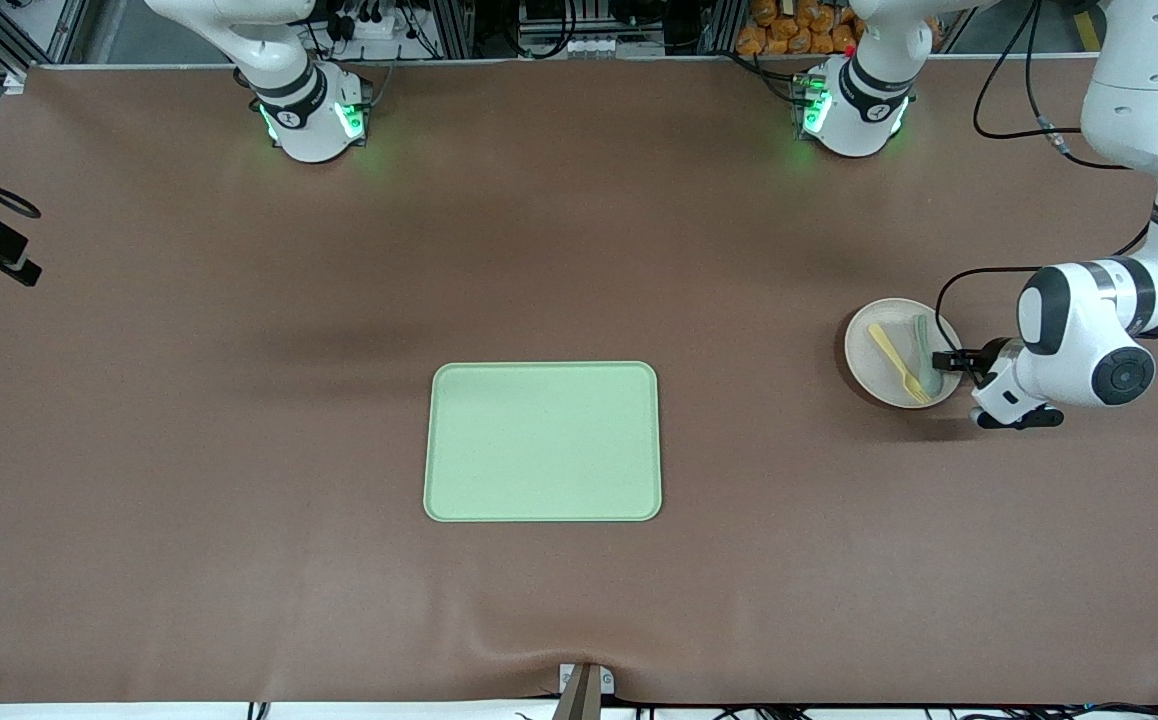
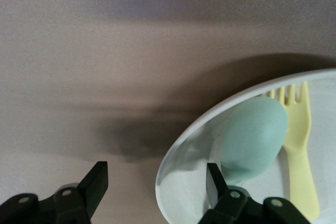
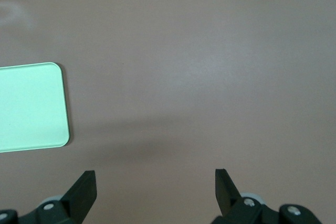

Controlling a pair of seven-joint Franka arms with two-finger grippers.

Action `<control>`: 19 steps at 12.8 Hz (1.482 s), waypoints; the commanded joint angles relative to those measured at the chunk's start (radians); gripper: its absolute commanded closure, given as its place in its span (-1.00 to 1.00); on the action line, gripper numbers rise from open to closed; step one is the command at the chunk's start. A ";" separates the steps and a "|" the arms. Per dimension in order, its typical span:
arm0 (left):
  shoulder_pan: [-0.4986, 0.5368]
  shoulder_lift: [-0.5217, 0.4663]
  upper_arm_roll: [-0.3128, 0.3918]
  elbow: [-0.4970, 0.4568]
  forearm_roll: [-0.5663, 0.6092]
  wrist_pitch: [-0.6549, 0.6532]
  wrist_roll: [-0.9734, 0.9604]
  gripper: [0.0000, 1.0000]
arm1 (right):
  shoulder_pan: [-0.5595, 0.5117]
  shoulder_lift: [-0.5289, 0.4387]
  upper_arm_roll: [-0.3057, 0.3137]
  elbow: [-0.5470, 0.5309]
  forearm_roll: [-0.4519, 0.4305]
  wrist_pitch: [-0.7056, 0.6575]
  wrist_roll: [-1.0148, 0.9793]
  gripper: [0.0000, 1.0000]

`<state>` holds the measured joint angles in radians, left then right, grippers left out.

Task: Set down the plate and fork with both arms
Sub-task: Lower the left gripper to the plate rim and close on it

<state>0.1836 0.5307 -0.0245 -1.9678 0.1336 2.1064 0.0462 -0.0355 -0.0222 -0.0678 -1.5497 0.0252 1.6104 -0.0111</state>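
While right gripper [image 3: 152, 187] waited high over bare table [image 1: 139, 400], fingers apart and holding nothing, tray [image 1: 543, 441] sat unfilled near middle of table. Plate [image 1: 894, 352] lay near table's edge at left arm's end, well apart from tray, fork [image 1: 899, 362] and spoon [image 1: 924, 355] lying in it. Left gripper [image 2: 157, 184] straddled plate's rim, fingers apart, not yet clamped. By look of it: nothing placed; grasp, carry and both placements left.
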 commanded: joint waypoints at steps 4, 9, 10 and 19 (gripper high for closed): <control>0.001 0.003 -0.005 -0.005 0.003 0.017 0.004 0.24 | -0.017 -0.005 0.010 -0.001 0.002 -0.007 -0.006 -1.00; -0.007 0.005 -0.005 -0.003 0.003 0.017 0.003 1.00 | -0.017 -0.005 0.010 -0.001 0.002 -0.007 -0.006 -1.00; -0.007 0.005 -0.005 -0.003 0.004 0.018 0.004 1.00 | -0.017 -0.005 0.010 -0.001 0.002 -0.009 -0.006 -1.00; 0.001 0.000 -0.029 0.075 -0.070 -0.002 0.064 1.00 | -0.018 -0.005 0.010 -0.001 0.002 -0.007 -0.006 -1.00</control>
<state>0.1853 0.5188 -0.0396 -1.9443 0.1053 2.1014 0.1157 -0.0355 -0.0221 -0.0682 -1.5497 0.0252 1.6090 -0.0111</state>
